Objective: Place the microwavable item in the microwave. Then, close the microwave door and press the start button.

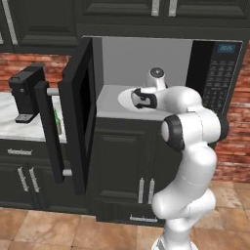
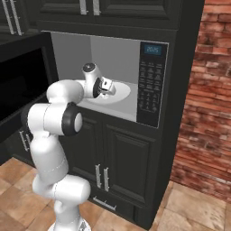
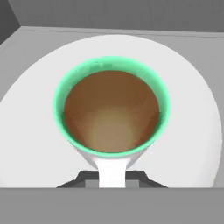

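**So the cup is basically in the microwave already**

Right now the tool (image 2: 108,88) is reaching into the microwave (image 1: 215,63) cavity, just over the white turntable (image 3: 192,113). Its jaws are pinched nearly all the way together on the handle of the cup (image 3: 111,107), so it has the cup by that, not around the body.

My read: this is the tail end of the placing step. The cup looks to be sitting on or just above the turntable, roughly centred; can't tell for sure whether it's touching. Next move would be letting go and backing straight out without tipping it, then swinging round to the microwave door (image 1: 80,114), which stands wide open to the left.

As for the cup: small, white outside, bright green rim, brown inside like it's full of coffee or similar. Upright, nothing spilled that I can see.
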